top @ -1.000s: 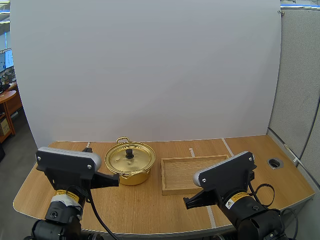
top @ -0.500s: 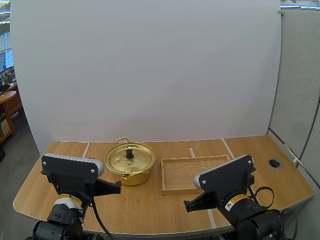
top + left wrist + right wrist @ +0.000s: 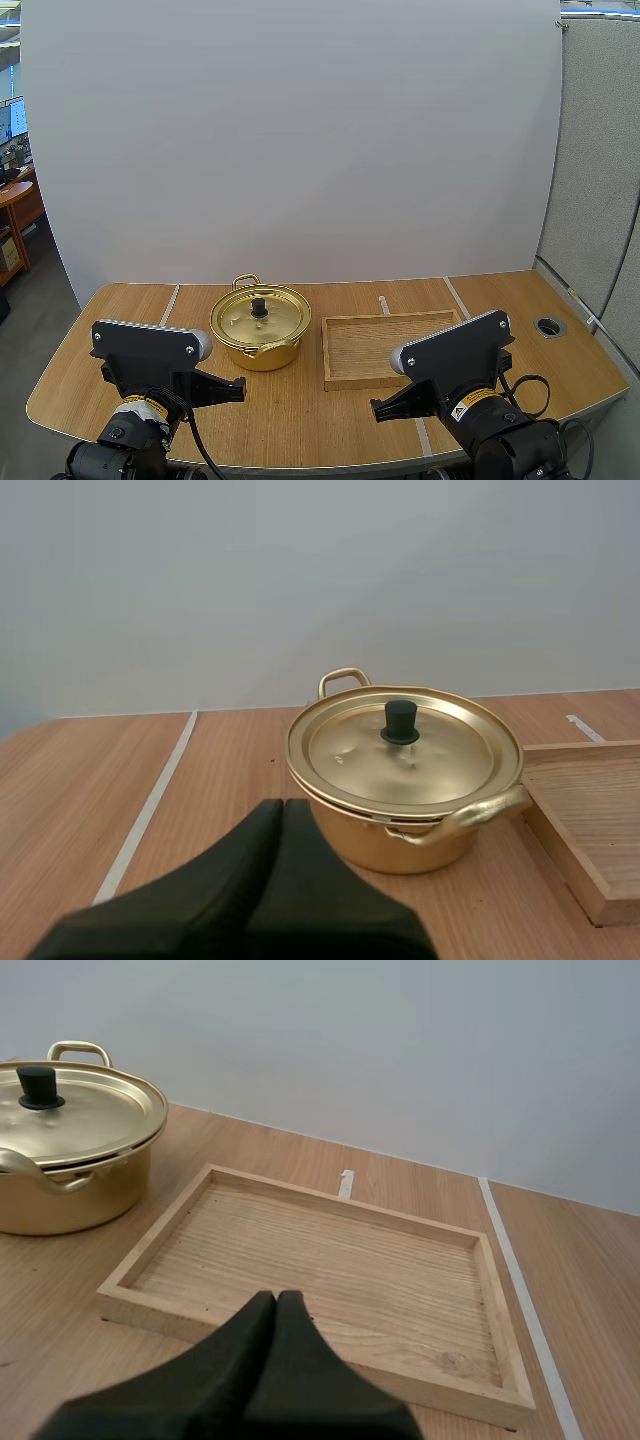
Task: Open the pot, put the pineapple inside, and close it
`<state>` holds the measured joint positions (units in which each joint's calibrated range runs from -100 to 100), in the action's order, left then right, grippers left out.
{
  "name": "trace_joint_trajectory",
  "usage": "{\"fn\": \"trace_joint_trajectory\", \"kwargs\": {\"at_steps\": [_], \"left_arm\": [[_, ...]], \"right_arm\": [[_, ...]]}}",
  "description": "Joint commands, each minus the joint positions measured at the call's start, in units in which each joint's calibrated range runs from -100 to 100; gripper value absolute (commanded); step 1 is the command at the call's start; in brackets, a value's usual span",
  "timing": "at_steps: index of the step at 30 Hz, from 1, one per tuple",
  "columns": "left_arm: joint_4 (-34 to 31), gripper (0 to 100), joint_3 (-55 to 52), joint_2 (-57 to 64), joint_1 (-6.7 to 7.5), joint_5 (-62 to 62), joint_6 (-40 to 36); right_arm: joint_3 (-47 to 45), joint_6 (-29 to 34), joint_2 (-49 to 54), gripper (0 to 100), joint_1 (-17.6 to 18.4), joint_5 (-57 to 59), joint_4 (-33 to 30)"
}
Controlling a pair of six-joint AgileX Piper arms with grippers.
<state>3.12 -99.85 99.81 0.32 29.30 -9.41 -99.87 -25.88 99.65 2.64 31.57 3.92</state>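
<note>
A gold pot stands on the table left of centre, its lid on, with a black knob on top. My left gripper hovers low in front of the pot, a short way back from it, fingers shut on nothing. In the left wrist view the fingers lie together as one dark wedge pointing at the pot. My right gripper is shut in front of the wooden tray. Its closed tips sit just short of the tray's near rim, with the pot beside the tray.
The tray holds nothing and lies right of the pot, close to it. White tape lines cross the wooden table. A round cable hole sits at the far right. Both arms stand at the table's near edge.
My left arm has drawn back and down toward the near edge, away from the pot. The right arm has sunk slightly. Pot and tray have not moved.
</note>
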Motion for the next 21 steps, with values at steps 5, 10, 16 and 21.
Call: {"fn": "trace_joint_trajectory", "kwargs": {"at_steps": [5, 10, 16, 21], "left_arm": [[-0.44, 0, -0.15, 0.19, -0.06, -1.85, -0.34], [-0.44, 0, -0.15, 0.19, -0.06, -1.85, -0.34], [-0.44, 0, -0.15, 0.19, -0.06, -1.85, -0.34], [-0.44, 0, -0.15, 0.19, -0.06, -1.85, -0.34]], "right_arm": [[-0.13, 0.17, 0.35, 0, -0.3, -0.13, -0.3], [-0.13, 0.17, 0.35, 0, -0.32, -0.52, -0.3], [-0.13, 0.17, 0.35, 0, -0.32, -0.52, -0.3], [-0.13, 0.17, 0.35, 0, -0.32, -0.52, -0.3]]}}
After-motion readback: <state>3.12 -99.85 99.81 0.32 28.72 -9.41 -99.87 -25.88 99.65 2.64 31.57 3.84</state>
